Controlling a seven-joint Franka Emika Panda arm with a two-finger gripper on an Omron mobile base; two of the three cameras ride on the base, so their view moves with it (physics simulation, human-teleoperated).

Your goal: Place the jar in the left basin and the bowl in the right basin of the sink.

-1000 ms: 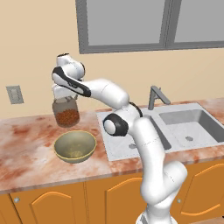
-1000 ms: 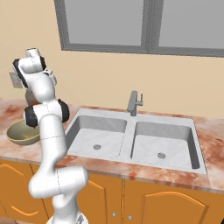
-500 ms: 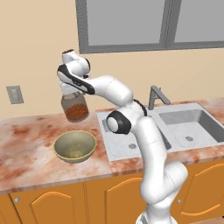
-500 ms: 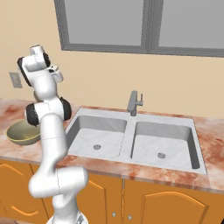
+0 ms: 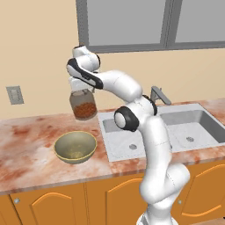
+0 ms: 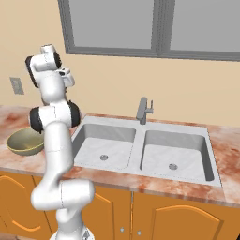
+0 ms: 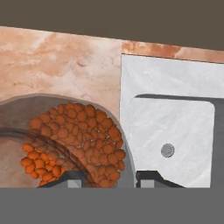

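Gripping the jar (image 5: 84, 105), the pincer (image 5: 80, 91) hovers above the counter (image 5: 30, 140).

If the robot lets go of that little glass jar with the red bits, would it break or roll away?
The jar looks like clear glass held high above the counter, so a drop could probably crack it. Its rounded shoulders suggest it might roll if it landed sideways. It is about half full of granules, so it is likely heavy for its size.

The clear jar (image 5: 83, 106) of reddish-brown granules hangs upright above the worktop (image 5: 26, 149), apparently clear of it. The olive-tan bowl (image 5: 75, 147) sits empty on the worktop, left of the pale two-basin sink (image 6: 140, 147).
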